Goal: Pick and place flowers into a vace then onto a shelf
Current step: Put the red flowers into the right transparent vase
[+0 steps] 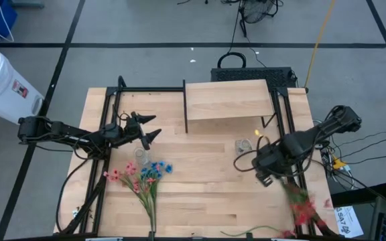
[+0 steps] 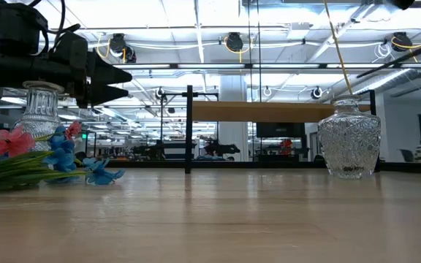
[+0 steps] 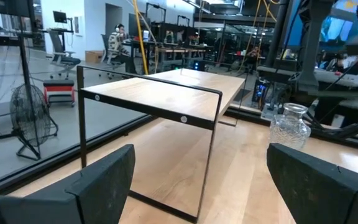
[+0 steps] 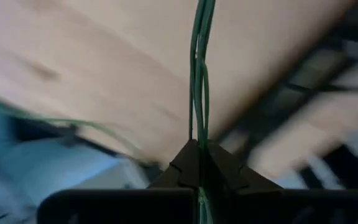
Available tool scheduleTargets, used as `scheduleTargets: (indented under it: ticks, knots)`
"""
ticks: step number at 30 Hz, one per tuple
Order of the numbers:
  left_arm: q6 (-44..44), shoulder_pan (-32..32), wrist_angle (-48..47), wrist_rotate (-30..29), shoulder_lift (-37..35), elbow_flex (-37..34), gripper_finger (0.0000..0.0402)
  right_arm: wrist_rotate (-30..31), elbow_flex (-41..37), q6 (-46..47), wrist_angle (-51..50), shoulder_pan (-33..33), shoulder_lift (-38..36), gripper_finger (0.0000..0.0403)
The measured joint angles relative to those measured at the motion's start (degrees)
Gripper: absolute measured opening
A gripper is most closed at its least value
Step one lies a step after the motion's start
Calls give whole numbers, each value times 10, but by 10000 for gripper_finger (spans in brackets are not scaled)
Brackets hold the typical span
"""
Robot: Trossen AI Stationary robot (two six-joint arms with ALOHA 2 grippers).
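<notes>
On the wooden tabletop (image 1: pixel 206 194), your right gripper (image 4: pixel 199 163) is clamped on red flowers' green stems (image 4: pixel 199 74); your left gripper (image 1: pixel 149 128) hangs spread wide above a small vase (image 1: pixel 140 156).

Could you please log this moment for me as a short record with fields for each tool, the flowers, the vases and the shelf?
left tool: open, above the small vase, holding nothing
right tool: shut on green stems of the red flowers, near the table's right edge
pink and blue flowers: lying on the table
large vase: upright, empty, in front of the shelf
</notes>
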Motion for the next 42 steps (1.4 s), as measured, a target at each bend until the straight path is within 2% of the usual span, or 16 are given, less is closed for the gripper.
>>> scheduleTargets:
  ticks: [5, 9, 16, 20, 27, 32, 42]
  knots:
    - [14, 6, 4, -1, 0, 0, 365, -9, 40, -7, -3, -20, -6, 0]
    - [7, 15, 1, 0, 0, 0, 365, -66, 43, -5, -6, -49, -1, 0]
    - [-11, 17, -5, 0, 0, 0, 365, -84, 43, 7, 37, -116, -23, 0]
    - [-16, 17, -5, 0, 0, 0, 365, -151, 43, 37, 74, -152, -30, 0]
    - [-28, 17, -2, 0, 0, 0, 365, -253, 43, 90, 81, -207, -35, 0]
    - [-26, 17, 2, -5, 0, 0, 365, -289, 43, 110, 95, -247, -34, 0]
    - [-47, 17, -4, -3, 0, 0, 365, -339, 44, 167, 195, -307, -5, 0]
